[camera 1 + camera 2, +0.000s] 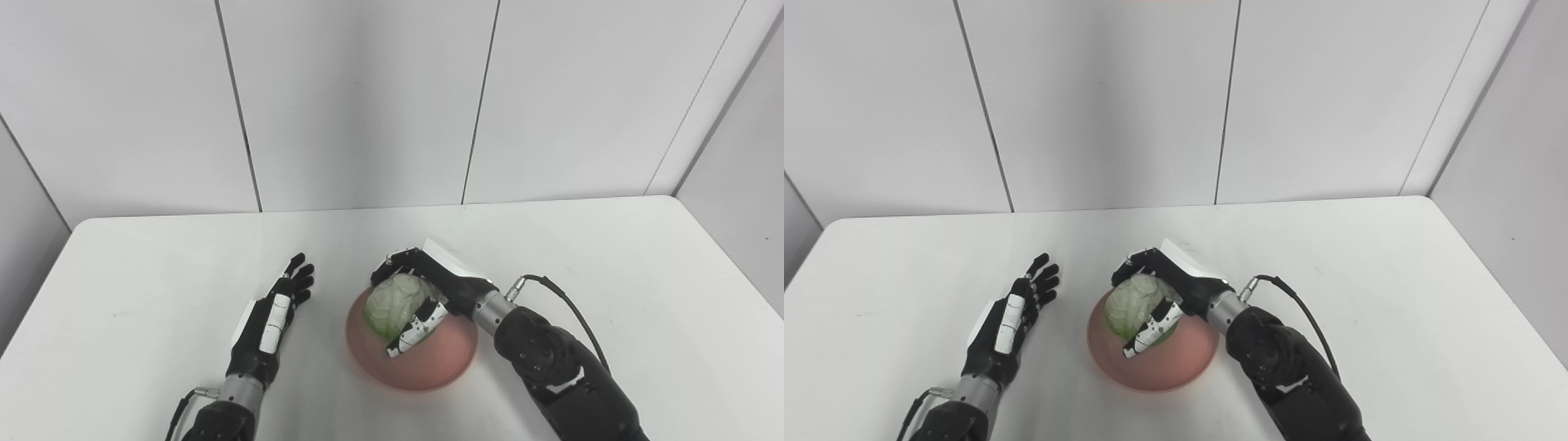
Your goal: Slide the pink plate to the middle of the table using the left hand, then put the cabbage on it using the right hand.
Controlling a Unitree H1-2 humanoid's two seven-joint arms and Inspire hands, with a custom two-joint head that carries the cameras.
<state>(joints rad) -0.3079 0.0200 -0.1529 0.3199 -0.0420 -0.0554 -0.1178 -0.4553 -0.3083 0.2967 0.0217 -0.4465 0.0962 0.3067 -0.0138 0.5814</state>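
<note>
The pink plate (429, 367) lies near the middle of the white table, towards the front. A pale green cabbage (392, 303) sits over the plate's far left part, and my right hand (422, 294) is shut on it, fingers curled over its far side and thumb across its near side. Whether the cabbage rests on the plate or hangs just above it I cannot tell. My left hand (275, 315) lies open on the table to the left of the plate, fingers stretched away from me, apart from the rim and holding nothing.
The white table (612, 257) runs to grey wall panels at the back and sides. A black cable (563, 300) loops off my right wrist. Nothing else stands on the table.
</note>
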